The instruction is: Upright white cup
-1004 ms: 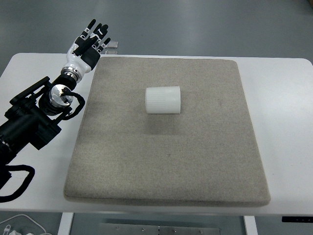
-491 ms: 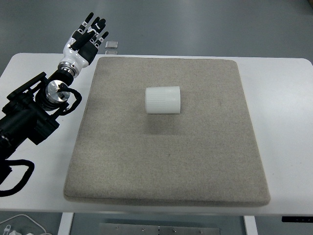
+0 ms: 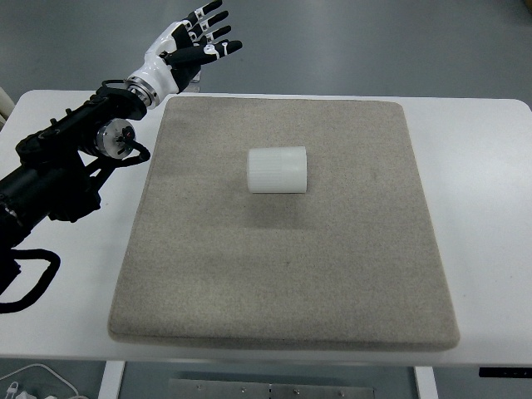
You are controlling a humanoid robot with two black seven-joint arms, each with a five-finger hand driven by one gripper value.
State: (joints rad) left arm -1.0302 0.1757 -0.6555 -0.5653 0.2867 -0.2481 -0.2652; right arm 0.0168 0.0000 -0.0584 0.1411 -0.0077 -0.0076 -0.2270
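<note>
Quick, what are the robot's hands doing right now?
Left hand: open, fingers spread, holding nothing, above the table's far left corner.
Right hand: not in the picture.

A grey-beige felt mat (image 3: pixel 283 274) covers most of the white desk (image 3: pixel 482 208), with grey floor (image 3: pixel 374 41) behind it.

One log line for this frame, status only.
task: upright cup | cup: on its side, mid mat | left hand: open, above mat's far-left corner, clear of cup | right hand: out of view
</note>
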